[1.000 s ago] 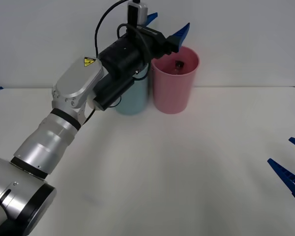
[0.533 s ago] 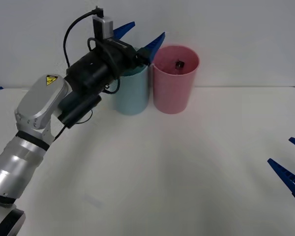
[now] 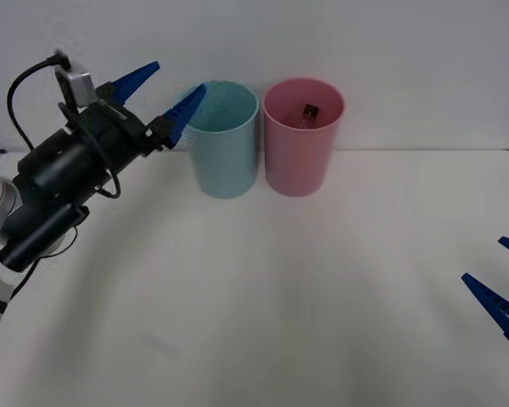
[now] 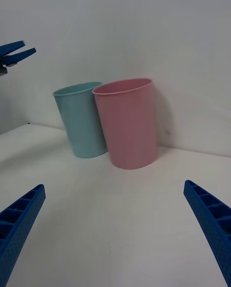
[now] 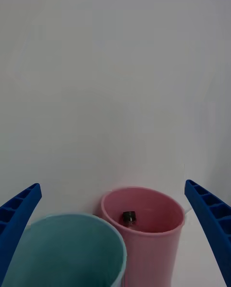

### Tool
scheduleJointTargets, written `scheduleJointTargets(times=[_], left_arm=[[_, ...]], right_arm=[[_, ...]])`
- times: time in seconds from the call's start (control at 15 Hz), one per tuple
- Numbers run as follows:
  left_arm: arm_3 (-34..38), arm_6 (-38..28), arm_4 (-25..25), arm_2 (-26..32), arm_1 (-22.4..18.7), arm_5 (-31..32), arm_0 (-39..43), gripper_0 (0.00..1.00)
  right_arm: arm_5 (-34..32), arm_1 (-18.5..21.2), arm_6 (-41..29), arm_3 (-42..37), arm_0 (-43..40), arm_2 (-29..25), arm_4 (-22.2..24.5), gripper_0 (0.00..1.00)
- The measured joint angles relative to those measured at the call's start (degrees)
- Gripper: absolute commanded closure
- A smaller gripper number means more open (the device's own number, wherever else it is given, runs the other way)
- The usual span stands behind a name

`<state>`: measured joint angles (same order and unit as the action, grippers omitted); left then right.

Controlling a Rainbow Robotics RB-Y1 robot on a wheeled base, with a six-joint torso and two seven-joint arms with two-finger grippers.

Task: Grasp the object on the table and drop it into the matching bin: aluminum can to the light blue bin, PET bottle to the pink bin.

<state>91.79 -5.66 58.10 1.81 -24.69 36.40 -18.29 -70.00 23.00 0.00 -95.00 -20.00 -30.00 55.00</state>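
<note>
The PET bottle [image 3: 309, 111] lies inside the pink bin [image 3: 304, 153], only its black cap showing; the cap [image 5: 128, 216] also shows in the left wrist view, inside the pink bin [image 5: 154, 248]. The light blue bin [image 3: 226, 157] stands just left of the pink one. My left gripper [image 3: 163, 93] is open and empty, raised to the left of the light blue bin's rim. My right gripper [image 3: 502, 284] is open and empty, raised above the table's right edge. From the right wrist view, the pink bin [image 4: 129, 125] and light blue bin [image 4: 82, 121] stand side by side.
The white table [image 3: 280, 288] stretches wide in front of the bins. A plain white wall rises right behind them. My left arm's black wrist and cable [image 3: 59, 170] hang over the table's left side.
My left gripper has drawn back to the left, from over the pink bin past the light blue bin, staying open. The bottle rests in the pink bin. The right gripper has not moved.
</note>
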Motion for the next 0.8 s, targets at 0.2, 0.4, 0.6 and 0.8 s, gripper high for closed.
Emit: scheduleJointTargets(times=[0.2,0.4,0.6,0.8], left_arm=[[3.0,-0.2,0.1,7.6,0.0,6.0,5.9,0.00],[4.7,0.0,0.1,14.1,-0.8,10.7,11.0,0.00],[4.9,0.7,0.4,20.0,-1.7,15.9,15.2,0.00],[4.9,1.2,3.2,26.4,-1.8,22.3,19.2,0.00]], right_arm=[[0.0,0.0,0.0,0.0,0.0,0.0,0.0,0.00],[0.0,0.0,0.0,0.0,0.0,0.0,0.0,0.00],[0.0,0.0,0.0,0.0,0.0,0.0,0.0,0.00],[0.0,0.0,0.0,0.0,0.0,0.0,0.0,0.00]])
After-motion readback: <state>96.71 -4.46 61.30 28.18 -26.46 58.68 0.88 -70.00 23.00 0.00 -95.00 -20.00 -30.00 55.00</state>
